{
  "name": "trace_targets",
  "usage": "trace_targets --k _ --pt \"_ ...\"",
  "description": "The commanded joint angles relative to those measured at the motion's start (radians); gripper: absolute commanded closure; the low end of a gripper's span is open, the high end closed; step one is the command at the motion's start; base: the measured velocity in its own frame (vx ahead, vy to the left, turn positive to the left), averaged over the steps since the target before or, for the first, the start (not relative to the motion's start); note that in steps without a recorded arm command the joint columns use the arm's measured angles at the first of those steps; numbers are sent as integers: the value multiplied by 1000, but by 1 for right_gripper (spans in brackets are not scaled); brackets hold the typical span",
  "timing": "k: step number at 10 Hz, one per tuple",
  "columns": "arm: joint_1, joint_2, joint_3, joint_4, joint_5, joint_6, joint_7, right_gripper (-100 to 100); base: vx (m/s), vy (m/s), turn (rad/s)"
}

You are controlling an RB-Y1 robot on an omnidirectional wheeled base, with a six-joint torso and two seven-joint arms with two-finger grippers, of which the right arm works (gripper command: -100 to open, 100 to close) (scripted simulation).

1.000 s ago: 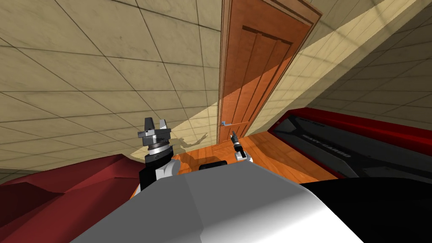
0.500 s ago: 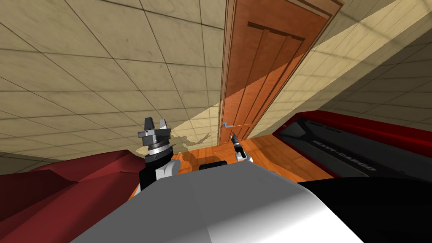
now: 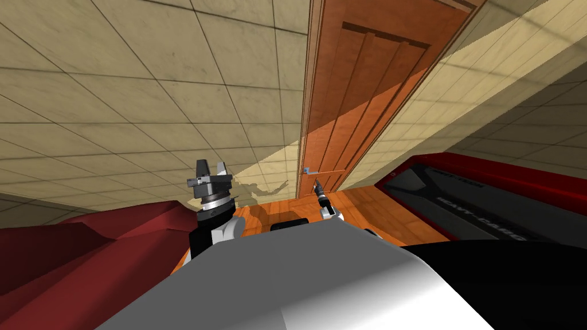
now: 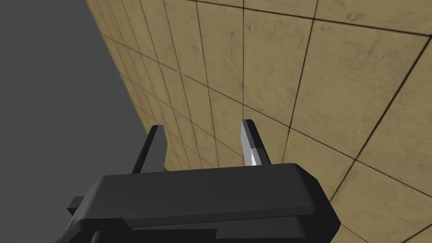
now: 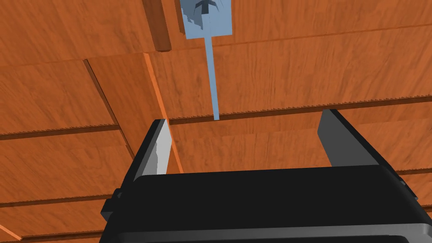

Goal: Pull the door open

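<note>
1. The right end effector [image 5: 247,118] has its two thin, light grey blade fingers spread wide and holds nothing. In the head view it sits at lower centre of the frame, pointing up-frame at the door.
2. The left end effector [image 3: 210,166] stands raised, left of centre in the lower half of the head view. Its fingers are apart and empty. It is well apart from the door, so the right arm is the nearer one.
3. Governing relation: the pale blue, thin, flat lever handle [image 5: 212,76] lies straight ahead of the right end effector, beyond the fingertips and not touching them.
   - Its long axis runs from its square pale blue plate [image 5: 206,17] back toward the gap between the fingers.
   - Its free tip ends just ahead of that gap, nearer the finger with the bright face.
   - The closing line crosses this axis, so a forward advance should bring the lever between the fingers.
4. In the head view the lever handle sits just above the right end effector. It lies level, with the plate at frame left and the free end toward frame right.
5. The orange-brown wooden door [image 3: 367,86] has recessed vertical panels and rises from lower centre to the upper right of the frame. It appears flush in its frame, so it is judged shut. The beige tiled wall [image 3: 143,86] adjoins its handle edge.
</note>
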Motion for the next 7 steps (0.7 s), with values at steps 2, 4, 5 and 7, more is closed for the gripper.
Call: trace_targets --k 2,4,5,7 --pt "-21 -8 4 57 -2 -15 -5 -100 44 -48 101" --pt "-34 -12 6 92 -3 -23 -7 -100 42 -57 89" --pt "-27 -11 5 75 -3 -18 -6 -100 22 -26 22" --pt "-23 -29 -22 103 -18 -37 -16 -100 128 18 213"
